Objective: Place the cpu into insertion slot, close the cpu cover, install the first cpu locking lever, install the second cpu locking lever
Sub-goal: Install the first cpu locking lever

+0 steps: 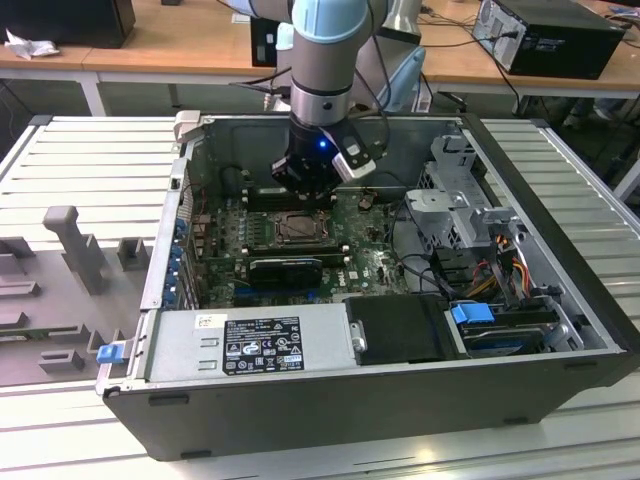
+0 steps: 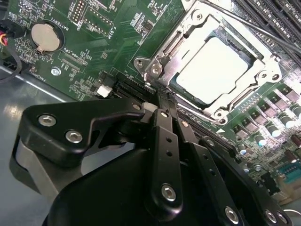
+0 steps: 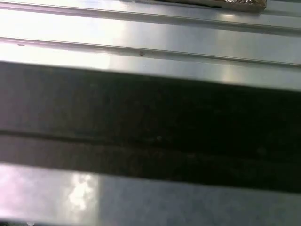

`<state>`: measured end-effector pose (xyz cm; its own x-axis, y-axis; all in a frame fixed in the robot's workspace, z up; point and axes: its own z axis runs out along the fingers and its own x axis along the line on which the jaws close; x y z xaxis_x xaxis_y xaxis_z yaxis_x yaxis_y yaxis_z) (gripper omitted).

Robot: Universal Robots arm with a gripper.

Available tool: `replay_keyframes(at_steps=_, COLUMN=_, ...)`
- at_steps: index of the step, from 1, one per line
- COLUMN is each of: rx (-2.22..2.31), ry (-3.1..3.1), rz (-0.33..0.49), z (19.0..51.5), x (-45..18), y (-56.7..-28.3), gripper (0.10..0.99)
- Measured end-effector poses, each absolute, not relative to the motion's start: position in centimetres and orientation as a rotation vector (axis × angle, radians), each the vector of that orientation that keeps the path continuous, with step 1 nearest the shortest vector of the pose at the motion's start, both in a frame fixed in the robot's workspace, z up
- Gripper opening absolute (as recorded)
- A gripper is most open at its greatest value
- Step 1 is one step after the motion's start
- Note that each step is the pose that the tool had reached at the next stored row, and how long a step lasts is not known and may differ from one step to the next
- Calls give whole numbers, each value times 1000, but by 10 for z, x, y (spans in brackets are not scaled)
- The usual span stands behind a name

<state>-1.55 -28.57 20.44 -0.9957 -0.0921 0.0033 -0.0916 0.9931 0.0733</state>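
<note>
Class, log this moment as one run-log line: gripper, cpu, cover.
gripper: shut, empty, at socket edge | cpu: seated in insertion slot | cpu cover: down over chip

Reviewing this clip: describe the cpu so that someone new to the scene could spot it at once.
Start at the open computer case and find the green motherboard on its floor, under the arm's gripper. In the second wrist view, the cpu is the pale, flat square lying in the insertion slot, framed by the silvery cpu cover. Its plain, bright top sets it apart from the dark slots and small components nearby.
</note>
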Motion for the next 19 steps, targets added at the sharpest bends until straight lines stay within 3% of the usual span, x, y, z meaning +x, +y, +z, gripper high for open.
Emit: replay_keyframes(at_steps=19, rx=145, ry=-3130, rz=-104, z=223, x=-15, y=-289, gripper=106)
